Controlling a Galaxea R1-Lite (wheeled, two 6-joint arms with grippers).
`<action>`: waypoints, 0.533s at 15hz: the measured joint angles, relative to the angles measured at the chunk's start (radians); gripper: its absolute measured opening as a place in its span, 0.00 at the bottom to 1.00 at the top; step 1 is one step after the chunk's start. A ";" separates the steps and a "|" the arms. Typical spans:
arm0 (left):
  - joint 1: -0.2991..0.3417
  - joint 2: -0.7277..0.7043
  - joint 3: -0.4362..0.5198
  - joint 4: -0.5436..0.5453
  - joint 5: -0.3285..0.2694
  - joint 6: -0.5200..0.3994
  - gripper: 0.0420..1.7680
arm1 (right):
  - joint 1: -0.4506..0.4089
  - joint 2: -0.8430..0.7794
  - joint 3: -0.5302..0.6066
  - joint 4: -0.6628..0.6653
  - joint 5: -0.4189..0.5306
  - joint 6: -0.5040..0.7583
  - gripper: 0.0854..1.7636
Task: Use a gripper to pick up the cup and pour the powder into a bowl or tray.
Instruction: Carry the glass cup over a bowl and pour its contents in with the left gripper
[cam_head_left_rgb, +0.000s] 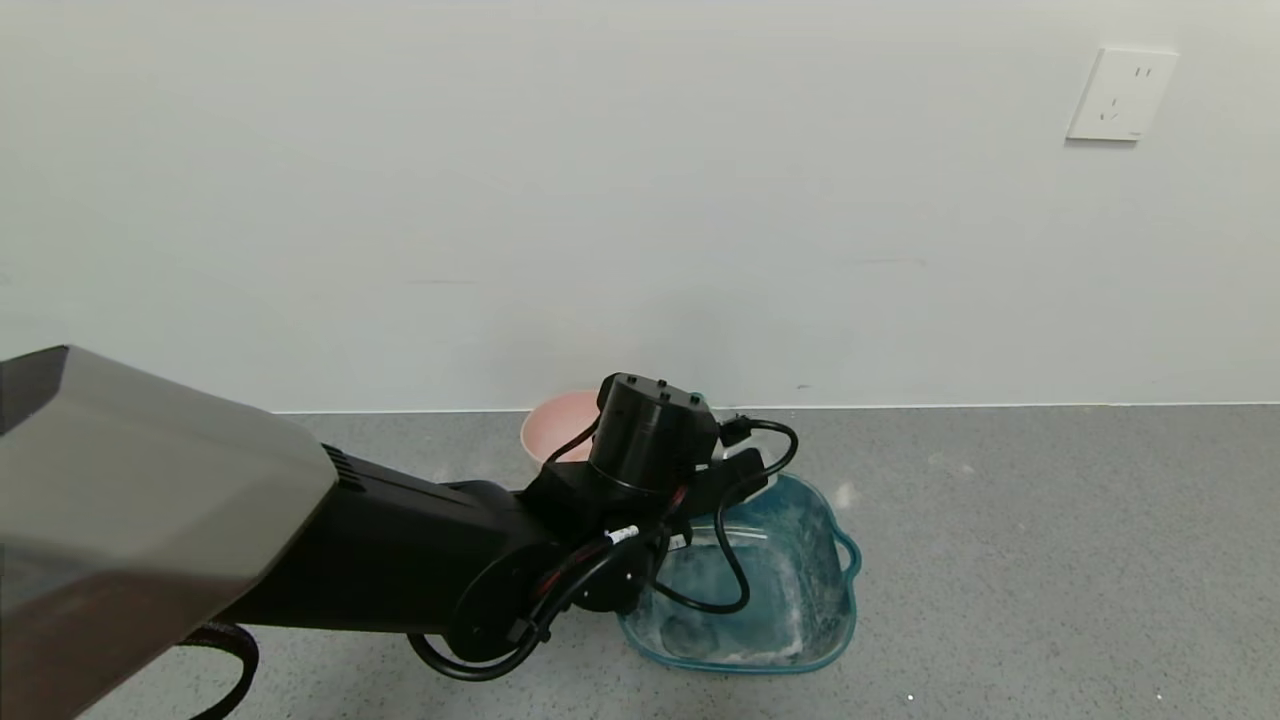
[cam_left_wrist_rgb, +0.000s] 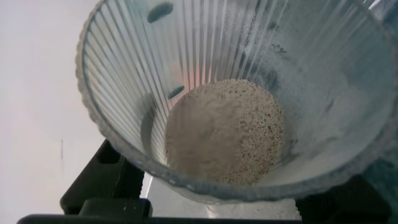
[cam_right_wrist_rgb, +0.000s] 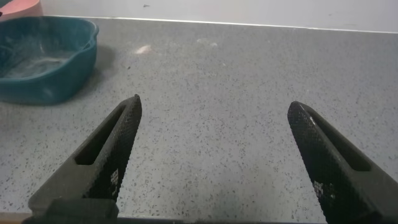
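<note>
The ribbed translucent cup (cam_left_wrist_rgb: 124, 74) fills the left wrist view, seen through its mouth. Beige powder (cam_left_wrist_rgb: 224, 134) lies in a mound at its bottom. My left gripper (cam_left_wrist_rgb: 217, 202) is shut on the cup, with black fingers (cam_left_wrist_rgb: 93, 180) showing at either side of its rim. In the head view the left gripper (cam_head_left_rgb: 735, 478) hangs over the far edge of the teal basin (cam_head_left_rgb: 835, 590), and the wrist hides the cup. White dust coats the basin's floor. My right gripper (cam_right_wrist_rgb: 211, 106) is open well above the bare counter, to the right of the basin (cam_right_wrist_rgb: 68, 68).
A round pink bowl (cam_head_left_rgb: 560, 420) stands behind the basin by the wall, partly hidden by my left wrist. The grey speckled counter (cam_head_left_rgb: 1050, 560) stretches to the right. A white wall outlet (cam_head_left_rgb: 1120, 95) sits high on the right.
</note>
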 joint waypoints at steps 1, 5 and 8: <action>0.001 0.000 0.000 0.000 0.005 0.018 0.73 | 0.000 0.000 0.000 0.000 0.000 0.000 0.97; 0.004 -0.010 0.001 -0.005 0.019 0.103 0.73 | 0.000 0.000 0.000 0.000 0.000 0.000 0.97; 0.007 -0.023 0.000 -0.004 0.023 0.157 0.73 | 0.000 0.000 0.000 0.000 0.000 0.000 0.97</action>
